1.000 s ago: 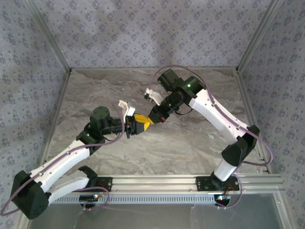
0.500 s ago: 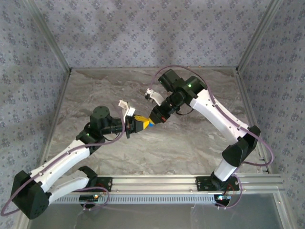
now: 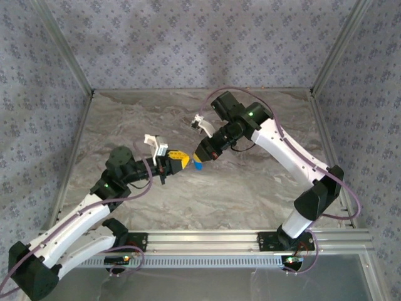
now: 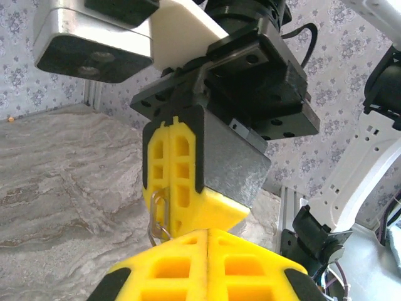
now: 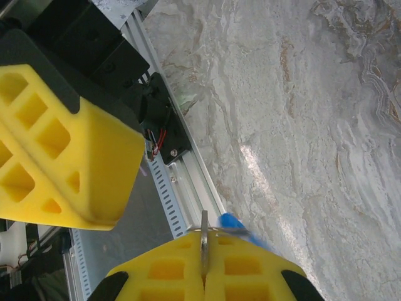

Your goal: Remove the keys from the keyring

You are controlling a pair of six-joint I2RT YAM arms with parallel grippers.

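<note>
our left tool (image 3: pixel 180 157), clenched on nothing, has drawn back toward 8 o'clock. our right tool (image 3: pixel 200 157) grips the keys (image 3: pixel 197 165) above the desk (image 3: pixel 250 182) centre, so they seem to be parting.

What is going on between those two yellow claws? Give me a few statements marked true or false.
The right gripper is shut on the keys, a blue piece with silvery metal bits. True.
The left gripper gapes wide open. False: it is shut tight.
The keys lie on the grey marbled table. False: they are held above it.
The two grippers face each other, tip towards tip. True.
</note>
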